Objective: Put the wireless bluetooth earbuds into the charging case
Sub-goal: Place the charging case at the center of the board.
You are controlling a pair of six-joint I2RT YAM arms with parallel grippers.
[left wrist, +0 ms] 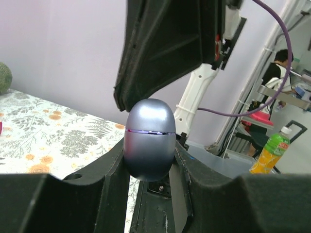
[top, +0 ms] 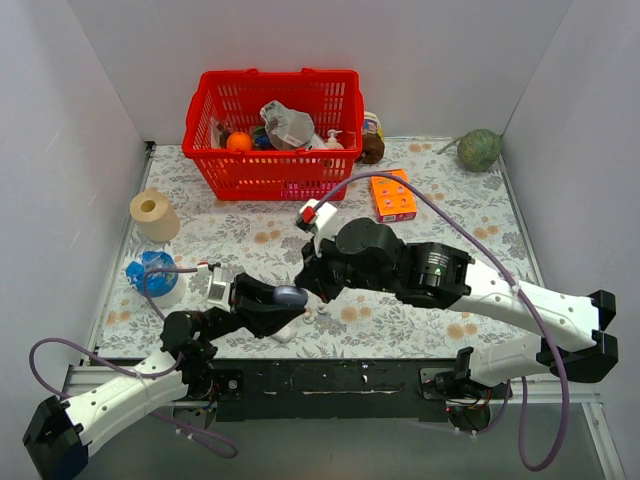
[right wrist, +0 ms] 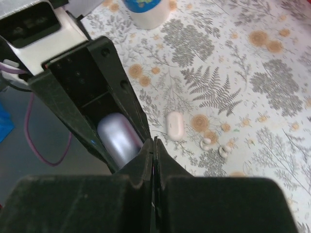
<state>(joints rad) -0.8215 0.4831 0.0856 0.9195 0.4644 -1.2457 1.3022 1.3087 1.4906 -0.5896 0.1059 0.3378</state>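
My left gripper (top: 283, 302) is shut on the charging case (top: 291, 295), a glossy lavender-blue oval held off the table with its lid closed. In the left wrist view the case (left wrist: 149, 138) stands upright between the fingers, with a thin purple seam around it. My right gripper (top: 305, 287) is shut with nothing between its jaws. Its tips (right wrist: 154, 143) sit right at the top of the case (right wrist: 115, 140). Two tiny pale earbuds (right wrist: 206, 142) (right wrist: 224, 151) lie on the floral cloth, beside a white oval lump (right wrist: 174, 125).
A red basket (top: 272, 130) of items stands at the back. An orange box (top: 392, 195) is right of it and a green ball (top: 480, 150) sits in the far right corner. A paper roll (top: 154, 212) and a blue-white cup (top: 152, 275) are at the left.
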